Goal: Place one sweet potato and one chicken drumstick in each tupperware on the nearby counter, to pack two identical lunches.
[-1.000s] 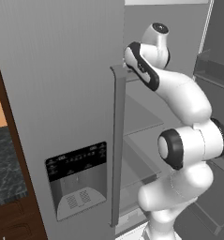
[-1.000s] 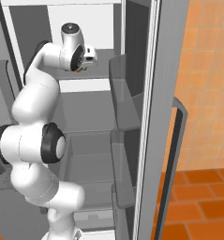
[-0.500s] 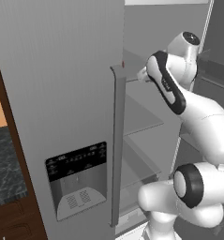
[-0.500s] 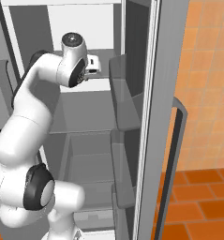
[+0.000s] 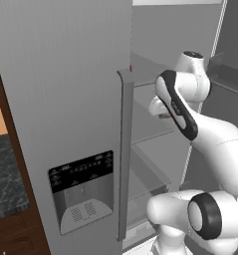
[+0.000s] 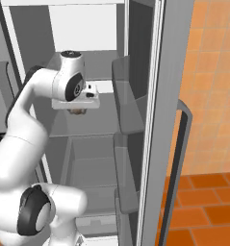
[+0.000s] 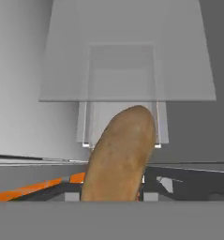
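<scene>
Your arm (image 5: 200, 129) had moved down and back inside the open fridge (image 6: 102, 139) over the last second, elbow dropping, hand drawing off the shelf (image 6: 83, 126). That meant the pick was done and the carry to the worktop (image 5: 6, 174) had begun. The potato (image 7: 119, 154) sat clamped between your nearly closed fingers (image 7: 115, 190), just in front of the shelf's edge. Its long axis ran across the fingers, tapered end pointing outward, probably; the hand view was close.

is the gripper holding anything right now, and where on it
Yes, a sweet potato, held in the gripper inside the open fridge. The hold is at its near end; the far end sticks out forward.
</scene>
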### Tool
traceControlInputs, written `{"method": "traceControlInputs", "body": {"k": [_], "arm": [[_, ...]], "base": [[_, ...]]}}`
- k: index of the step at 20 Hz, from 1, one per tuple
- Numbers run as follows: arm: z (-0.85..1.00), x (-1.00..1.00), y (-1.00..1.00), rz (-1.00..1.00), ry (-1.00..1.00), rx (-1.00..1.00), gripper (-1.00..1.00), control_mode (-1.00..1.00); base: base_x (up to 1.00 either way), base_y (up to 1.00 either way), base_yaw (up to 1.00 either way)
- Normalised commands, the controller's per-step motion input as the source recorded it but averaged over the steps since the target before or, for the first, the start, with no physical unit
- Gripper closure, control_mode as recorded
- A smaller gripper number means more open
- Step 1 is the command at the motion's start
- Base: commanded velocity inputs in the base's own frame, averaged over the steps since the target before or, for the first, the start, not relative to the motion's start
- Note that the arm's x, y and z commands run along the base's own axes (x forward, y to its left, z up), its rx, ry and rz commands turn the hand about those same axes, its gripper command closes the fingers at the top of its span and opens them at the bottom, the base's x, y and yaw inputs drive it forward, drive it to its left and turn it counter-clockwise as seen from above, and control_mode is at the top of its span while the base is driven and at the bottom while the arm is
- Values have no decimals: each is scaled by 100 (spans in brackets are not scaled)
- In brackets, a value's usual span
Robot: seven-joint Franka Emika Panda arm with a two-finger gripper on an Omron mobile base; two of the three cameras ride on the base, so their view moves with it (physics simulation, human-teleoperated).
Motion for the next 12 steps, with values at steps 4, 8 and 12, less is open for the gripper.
{"method": "traceControlInputs", "body": {"k": [4,8,12], "arm": [[-97,-90,0,0,49,-2,100,-100],[-59,-100,0,0,24,0,100,-100],[-38,-100,1,0,11,0,100,-100]], "base": [[0,0,0],[0,0,0],[0,0,0]]}}
